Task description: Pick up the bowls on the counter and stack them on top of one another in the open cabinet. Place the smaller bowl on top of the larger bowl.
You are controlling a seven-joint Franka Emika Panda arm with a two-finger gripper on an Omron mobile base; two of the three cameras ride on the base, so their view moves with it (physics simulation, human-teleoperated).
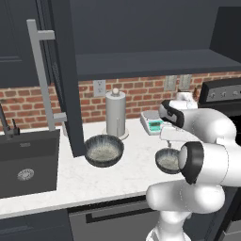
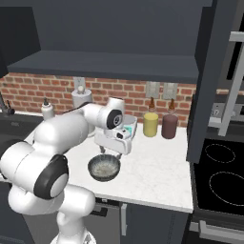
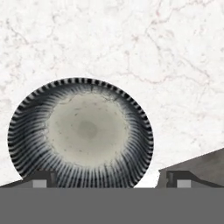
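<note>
From the left base camera my own arm covers the right half of the smaller bowl [image 1: 167, 160] and the right end of the scale [image 1: 153, 123] behind it. The sink [image 1: 28, 164] runs off the left edge. In the hand camera only the hand [image 3: 107, 178] fingertips' tops show.

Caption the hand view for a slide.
Open gripper above the smaller bowl sitting on the counter, fingertips flanking its near rim.

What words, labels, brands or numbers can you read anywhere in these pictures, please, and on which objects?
None can be read.
The kitchen scale has a small green display, too blurred to read.
The yellow bottle and brown bottle show no legible labels.
The smaller bowl bears only a striped pattern.
</note>
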